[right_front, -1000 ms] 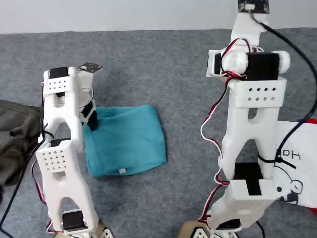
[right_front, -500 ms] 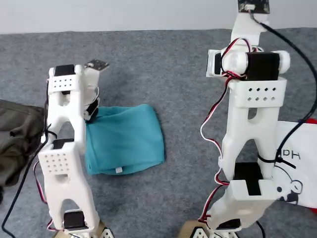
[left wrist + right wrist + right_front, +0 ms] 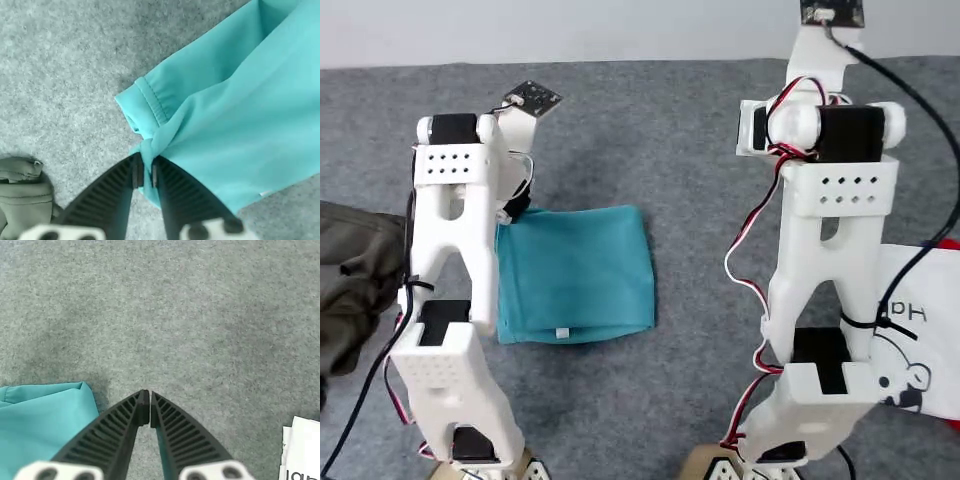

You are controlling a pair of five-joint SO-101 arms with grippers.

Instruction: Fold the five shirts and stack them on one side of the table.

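Teal shirt (image 3: 575, 275) folded to a rough rectangle, flat on the grey tabletop (image 3: 650, 130) between the two arms, not yet on any stack. Pinched at one bunched corner by the left claw (image 3: 143, 172), narrowed hard onto a tuck of cloth. Right claw (image 3: 149, 407) pressed closed on nothing, over bare tabletop just past the shirt's far corner. Olive garment (image 3: 350, 270) crumpled beside the left arm, white printed shirt (image 3: 920, 340) lying flat beside the right arm. Judged early going: one shirt about folded, no pile formed, most of the five left to do.
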